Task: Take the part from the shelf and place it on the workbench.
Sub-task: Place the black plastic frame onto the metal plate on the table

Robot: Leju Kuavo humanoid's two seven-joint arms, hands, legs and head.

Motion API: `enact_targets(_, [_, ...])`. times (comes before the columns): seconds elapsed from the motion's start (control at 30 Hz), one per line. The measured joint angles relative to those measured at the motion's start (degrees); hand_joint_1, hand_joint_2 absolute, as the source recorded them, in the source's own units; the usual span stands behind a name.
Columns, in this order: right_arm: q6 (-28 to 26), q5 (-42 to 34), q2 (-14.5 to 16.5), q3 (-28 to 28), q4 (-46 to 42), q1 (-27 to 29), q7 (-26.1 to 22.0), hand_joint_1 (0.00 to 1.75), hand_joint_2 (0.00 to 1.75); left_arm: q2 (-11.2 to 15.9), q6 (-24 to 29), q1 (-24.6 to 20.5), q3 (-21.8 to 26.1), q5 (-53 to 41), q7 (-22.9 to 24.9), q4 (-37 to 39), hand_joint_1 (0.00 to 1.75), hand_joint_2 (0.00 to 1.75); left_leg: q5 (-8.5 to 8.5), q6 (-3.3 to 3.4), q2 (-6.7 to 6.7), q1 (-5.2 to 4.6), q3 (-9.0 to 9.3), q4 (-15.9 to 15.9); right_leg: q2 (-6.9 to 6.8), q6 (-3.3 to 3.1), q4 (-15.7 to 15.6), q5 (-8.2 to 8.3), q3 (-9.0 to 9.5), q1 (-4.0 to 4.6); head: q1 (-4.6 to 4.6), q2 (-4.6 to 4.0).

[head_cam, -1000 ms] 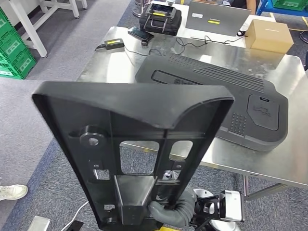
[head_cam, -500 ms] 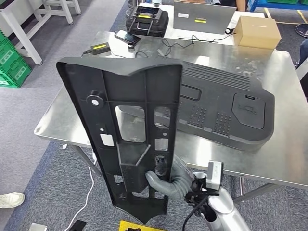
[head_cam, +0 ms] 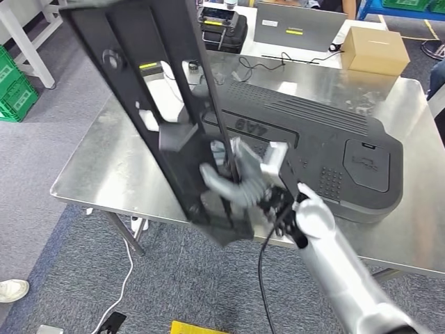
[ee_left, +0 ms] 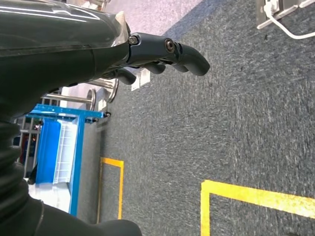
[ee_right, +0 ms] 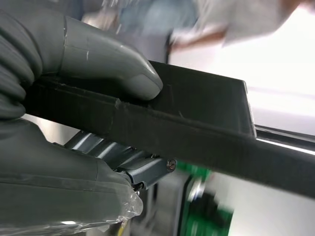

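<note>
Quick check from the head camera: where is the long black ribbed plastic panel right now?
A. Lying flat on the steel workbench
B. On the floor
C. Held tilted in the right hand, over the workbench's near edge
C: the right hand grips the long black ribbed plastic panel, tilted above the steel workbench.

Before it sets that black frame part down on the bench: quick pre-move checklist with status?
1. Grip: right hand holds the black frame part, thumb pressed flat on its edge. Ok.
2. Part over bench: it hangs tilted above the front left of the steel workbench. Ok.
3. Landing spot: bare steel to the left of the large black cover. Ok.
4. Clearance: the part's upper end reaches over the charger and cables; gap cannot tell.
5. Left hand: hangs over the carpet, holding nothing. Ok.
6. Part's top end: cut off by the head view. Cannot tell.
</note>
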Motion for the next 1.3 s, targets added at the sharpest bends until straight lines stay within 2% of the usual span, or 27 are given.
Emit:
enact_targets(0.07, [-3.95, 1.93, 0.69, -0.68, 2.55, -4.36, 1.07, 1.75, 1.75, 0.01, -0.08, -0.11, 0.0, -0.37, -0.07, 0.0, 0.0, 1.75, -0.22, -0.32, -0.16, 0.11, 0.35, -0.07, -0.03, -0.23, -7.95, 4.65, 3.26, 0.01, 0.0, 0.0])
enact_targets(0.1, [-6.12, 2.88, 0.98, -1.24, 3.81, -6.51, 1.55, 1.75, 1.75, 0.01, -0.14, -0.18, 0.0, -0.57, -0.09, 0.0, 0.0, 1.75, -0.27, -0.57, -0.26, 0.13, 0.42, -0.13, -0.01, -0.48, -11.28, 6.17, 4.6, 0.17, -0.01, 0.0])
enact_targets(0.13, [-8.34, 3.99, 1.16, -1.86, 4.95, -8.48, 1.93, 1.75, 1.75, 0.01, -0.21, -0.22, 0.0, -0.78, -0.11, 0.0, 0.0, 1.75, -0.27, -0.85, -0.32, 0.14, 0.41, -0.22, 0.0, -0.75, -13.24, 6.79, 5.37, 0.36, -0.03, 0.0])
enact_targets(0.2, [-13.86, 7.96, 1.37, -3.31, 6.86, -11.71, 2.78, 1.75, 1.75, 0.01, -0.44, -0.2, 0.0, -1.11, -0.16, 0.01, 0.0, 1.75, -0.17, -1.5, -0.38, 0.14, 0.32, -0.45, 0.05, -1.45, -14.06, 6.45, 5.57, 0.7, -0.04, 0.0])
enact_targets(0.23, [-16.9, 10.81, 1.48, -4.06, 7.52, -13.0, 3.24, 1.75, 1.75, 0.03, -0.54, -0.19, 0.0, -1.32, -0.2, 0.01, 0.0, 1.75, -0.32, -1.83, -0.36, 0.17, 0.29, -0.53, 0.02, -1.81, -14.49, 6.31, 5.75, 0.55, -0.06, 0.01])
enact_targets(0.3, [-23.37, 17.51, 1.79, -5.4, 8.58, -15.21, 4.31, 1.75, 1.75, 0.09, -0.69, -0.26, 0.0, -1.77, -0.37, 0.01, 0.0, 1.75, -1.68, -2.21, -0.33, 0.1, -0.47, 1.13, 0.01, -2.47, -15.53, 6.32, 6.22, 0.31, -0.16, 0.01])
enact_targets(0.33, [-26.39, 20.86, 1.97, -5.83, 9.08, -16.03, 4.83, 1.75, 1.75, 0.12, -0.72, -0.3, 0.0, -1.97, -0.56, 0.01, 0.0, 1.75, -3.13, -2.23, -0.32, 0.04, -1.66, 3.71, 0.0, -2.72, -15.9, 6.38, 6.45, 0.22, -0.23, 0.01])
enact_targets(0.4, [-31.42, 26.88, 2.16, -6.38, 10.19, -16.95, 5.68, 1.75, 1.75, 0.14, -0.81, -0.3, 0.01, -2.34, -0.94, 0.02, 0.0, 1.75, -6.27, -2.18, -0.32, -0.18, -5.38, 11.4, 0.06, -3.07, -15.99, 6.26, 6.69, 0.48, -0.32, 0.0])
enact_targets(0.43, [-33.24, 29.44, 2.21, -6.58, 10.78, -17.05, 6.02, 1.75, 1.75, 0.14, -0.89, -0.27, 0.01, -2.6, -1.13, 0.02, 0.0, 1.75, -7.0, -2.18, -0.32, -0.24, -7.05, 14.48, 0.12, -3.2, -15.98, 6.15, 6.84, 0.61, -0.31, 0.0])
enact_targets(0.47, [-34.78, 31.68, 2.26, -6.79, 11.35, -17.07, 6.39, 1.75, 1.75, 0.14, -0.97, -0.24, 0.01, -2.84, -1.25, 0.02, 0.0, 1.75, -6.59, -2.14, -0.32, -0.29, -7.88, 15.59, 0.21, -3.27, -15.97, 6.02, 7.03, 0.73, -0.31, 0.0])
enact_targets(0.5, [-36.07, 33.47, 2.33, -6.96, 11.84, -17.1, 6.71, 1.75, 1.75, 0.15, -1.05, -0.22, 0.0, -3.02, -1.34, 0.02, 0.0, 1.75, -5.07, -2.05, -0.32, -0.33, -7.68, 14.45, 0.34, -3.26, -15.93, 5.86, 7.27, 0.81, -0.31, 0.0])
enact_targets(0.57, [-37.82, 35.56, 2.54, -7.35, 12.56, -17.39, 7.03, 1.75, 1.75, 0.16, -1.09, -0.24, 0.0, -3.15, -1.46, 0.02, 0.0, 1.75, -0.44, -1.69, -0.33, -0.39, -5.05, 7.44, 0.59, -3.04, -15.67, 5.34, 7.7, 0.87, -0.3, 0.0])
enact_targets(0.6, [-38.46, 36.19, 2.63, -7.52, 12.82, -17.64, 7.04, 1.75, 1.75, 0.17, -1.09, -0.27, 0.0, -3.22, -1.5, 0.02, 0.0, 1.75, 1.18, -1.5, -0.35, -0.46, -3.77, 4.26, 0.69, -2.81, -15.37, 5.05, 7.7, 1.02, -0.29, 0.0])
enact_targets(0.63, [-39.16, 37.01, 2.73, -7.68, 13.08, -17.87, 7.13, 1.75, 1.75, 0.16, -1.1, -0.33, -0.01, -3.38, -1.54, 0.02, 0.0, 1.75, 1.84, -1.28, -0.4, -0.53, -2.87, 2.02, 0.77, -2.6, -15.07, 4.83, 7.5, 1.11, -0.29, 0.0])
enact_targets(0.73, [-43.26, 42.17, 2.89, -8.02, 14.03, -18.18, 8.08, 1.75, 1.75, 0.07, -1.19, -0.35, -0.02, -4.05, -1.71, 0.04, 0.0, 1.75, 1.28, -0.74, -0.56, -0.58, -2.47, 0.55, 0.84, -1.98, -14.49, 4.53, 6.86, 1.22, -0.19, 0.0])
enact_targets(0.8, [-47.66, 47.6, 2.9, -8.15, 14.82, -18.24, 9.16, 1.75, 1.75, -0.02, -1.22, -0.27, -0.01, -4.51, -1.86, 0.06, 0.0, 1.75, 1.26, -0.33, -0.59, -0.33, -2.36, 0.47, 0.68, -1.34, -12.63, 3.37, 6.26, 1.16, -0.03, 0.0])
enact_targets(0.83, [-49.59, 49.91, 2.88, -8.21, 15.19, -18.28, 9.62, 1.75, 1.75, -0.09, -1.23, -0.32, 0.0, -4.68, -1.93, 0.07, 0.0, 1.75, 1.23, -0.12, -0.59, -0.2, -2.25, 0.42, 0.59, -0.93, -10.18, 2.07, 5.21, 1.04, 0.04, 0.0])
enact_targets(0.9, [-52.95, 54.36, 2.83, -8.19, 16.05, -18.3, 11.29, 1.75, 1.75, -0.15, -1.26, -0.43, -0.01, -5.09, -2.08, 0.07, 0.0, 1.75, 1.06, 0.15, -0.59, -0.18, -2.12, 0.43, 0.44, -0.26, -3.24, -0.9, 1.72, 0.65, 0.13, 0.01])
enact_targets(0.93, [-54.78, 57.66, 2.79, -7.93, 16.7, -18.3, 12.85, 1.75, 1.75, -0.2, -1.32, -0.47, -0.03, -5.33, -2.14, 0.07, 0.0, 1.75, 0.96, 0.21, -0.59, -0.18, -2.04, 0.43, 0.39, -0.06, -0.1, -1.87, -0.11, 0.48, 0.11, 0.01])
enact_targets(0.97, [-56.85, 62.62, 2.68, -7.45, 17.57, -18.27, 14.8, 1.75, 1.75, -0.22, -1.43, -0.5, -0.05, -5.66, -2.19, 0.07, 0.0, 1.75, 0.85, 0.25, -0.59, -0.17, -1.91, 0.44, 0.32, 0.03, 1.48, -1.87, -1.26, 0.36, 0.12, 0.0])
enact_targets(1.0, [-58.73, 68.76, 2.49, -6.91, 18.54, -18.21, 16.66, 1.75, 1.75, -0.24, -1.57, -0.53, -0.07, -5.98, -2.21, 0.07, 0.0, 1.75, 0.7, 0.24, -0.61, -0.18, -1.69, 0.45, 0.26, 0.0, 1.1, -0.82, -1.49, 0.29, 0.13, 0.0])
enact_targets(1.03, [-60.01, 74.66, 2.31, -6.41, 19.38, -18.12, 18.0, 1.75, 1.75, -0.26, -1.7, -0.57, -0.08, -6.25, -2.22, 0.07, 0.0, 1.75, 0.51, 0.19, -0.63, -0.18, -1.39, 0.45, 0.2, -0.13, -1.35, 1.14, -0.7, 0.27, 0.14, 0.0])
enact_targets(1.07, [-60.78, 80.09, 2.13, -5.96, 20.08, -18.02, 18.83, 1.75, 1.75, -0.29, -1.81, -0.64, -0.09, -6.47, -2.23, 0.07, 0.0, 1.75, 0.27, 0.07, -0.64, -0.19, -1.0, 0.44, 0.16, -0.36, -5.43, 3.62, 0.87, 0.31, 0.14, 0.0])
enact_targets(1.13, [-61.35, 85.85, 1.92, -5.38, 21.08, -17.9, 19.43, 1.75, 1.75, -0.42, -1.92, -0.89, -0.11, -6.79, -2.27, 0.07, 0.0, 1.75, -0.06, -0.28, -0.66, -0.2, -0.46, 0.21, 0.13, -0.89, -12.0, 6.64, 3.74, 0.61, 0.09, 0.0])
enact_targets(1.17, [-61.53, 87.69, 1.86, -5.12, 21.76, -17.88, 19.69, 1.75, 1.75, -0.49, -2.06, -1.09, -0.13, -6.96, -2.31, 0.07, 0.0, 1.75, -0.13, -0.5, -0.67, -0.21, -0.33, 0.08, 0.13, -1.18, -13.68, 7.08, 4.52, 0.81, 0.07, 0.0])
enact_targets(1.23, [-61.75, 91.48, 1.8, -4.71, 23.65, -17.71, 20.59, 1.75, 1.75, -0.65, -2.5, -1.42, -0.2, -7.35, -2.42, 0.07, 0.0, 1.75, -0.07, -1.05, -0.7, -0.26, -0.29, -0.23, 0.12, -1.76, -14.33, 6.79, 4.85, 1.09, 0.1, 0.0])
enact_targets(1.3, [-61.78, 97.14, 1.78, -3.97, 25.89, -17.3, 22.12, 1.75, 1.75, -0.75, -3.06, -1.58, -0.29, -7.94, -2.58, 0.07, 0.0, 1.75, -0.7, -1.54, -0.63, -0.3, -0.56, 0.15, 0.07, -2.36, -15.19, 6.77, 5.15, 0.78, 0.1, 0.0])
